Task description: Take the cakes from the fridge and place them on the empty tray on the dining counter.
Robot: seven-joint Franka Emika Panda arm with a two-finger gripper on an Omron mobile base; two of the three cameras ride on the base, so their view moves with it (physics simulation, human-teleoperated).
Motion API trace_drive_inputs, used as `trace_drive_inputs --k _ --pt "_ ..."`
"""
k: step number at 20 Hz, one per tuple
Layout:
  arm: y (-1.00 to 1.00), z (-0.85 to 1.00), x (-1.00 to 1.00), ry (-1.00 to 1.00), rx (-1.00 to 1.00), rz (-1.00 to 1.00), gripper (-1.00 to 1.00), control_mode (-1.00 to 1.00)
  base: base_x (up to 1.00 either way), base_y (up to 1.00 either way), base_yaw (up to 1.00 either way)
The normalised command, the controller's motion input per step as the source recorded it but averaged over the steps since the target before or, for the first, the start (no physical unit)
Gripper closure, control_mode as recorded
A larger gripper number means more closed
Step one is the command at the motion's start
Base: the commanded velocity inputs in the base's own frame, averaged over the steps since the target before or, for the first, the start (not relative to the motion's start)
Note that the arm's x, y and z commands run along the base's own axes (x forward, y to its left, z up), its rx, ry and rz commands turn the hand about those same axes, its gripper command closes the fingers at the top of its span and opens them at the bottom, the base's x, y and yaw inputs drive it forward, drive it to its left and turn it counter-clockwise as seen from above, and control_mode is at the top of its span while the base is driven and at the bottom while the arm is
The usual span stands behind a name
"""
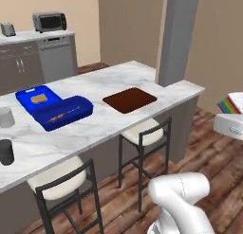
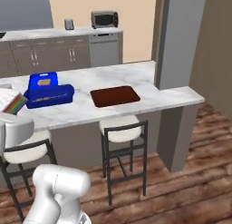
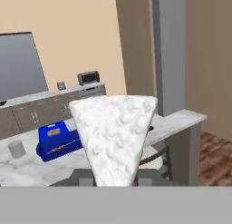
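Hand view puts a cake slice (image 3: 113, 137) right in front of us: a white wedge with rough, whipped-looking frosting, broad edge up and its point down between our fingers (image 3: 111, 181), which are clamped on it. In the left base view the same cake (image 1: 232, 105) shows at the far right edge, its rainbow layers stacked in thin stripes under a white top, held well out from the dining counter (image 1: 118, 76) and above the wooden floor (image 1: 209, 152).

The tray (image 1: 130, 100) lies flat on the near right part of that counter, a dark brown rectangle with a low rim and nothing on it. Left of it sits a blue box-like container (image 1: 54, 107), glossy and hard-looking. The counter is smooth white marble with grey veins; stools (image 1: 144, 133) with dark frames and pale seats stand under its near edge.

We judge the step in hand to be carrying the slice across to the tray. To do it well we should keep the wedge level, come in over the stools high enough to clear the counter edge, and steer left of the grey pillar (image 1: 178, 36). The frosting looks soft, so we would lower gently and release only once the slice rests on the tray's floor, leaving room for the second one.
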Motion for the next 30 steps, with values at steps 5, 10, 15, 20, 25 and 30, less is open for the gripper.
trace_drive_inputs --k 5,10,15,20,25,30 --pt "0.0 0.0 0.0 0.0 0.0 0.0 1.0 1.0 0.53 -0.34 0.57" --pt "0.0 0.0 0.0 0.0 0.0 0.0 1.0 1.0 0.09 -0.77 0.31" --pt "0.0 0.0 0.0 0.0 0.0 0.0 1.0 1.0 0.14 -0.87 0.29" --pt "0.0 0.0 0.0 0.0 0.0 0.0 1.0 1.0 0.45 -0.84 0.35" --pt "0.0 0.0 0.0 0.0 0.0 0.0 1.0 1.0 0.89 -0.32 0.39" --pt "0.0 0.0 0.0 0.0 0.0 0.0 1.0 1.0 0.81 0.13 0.2"
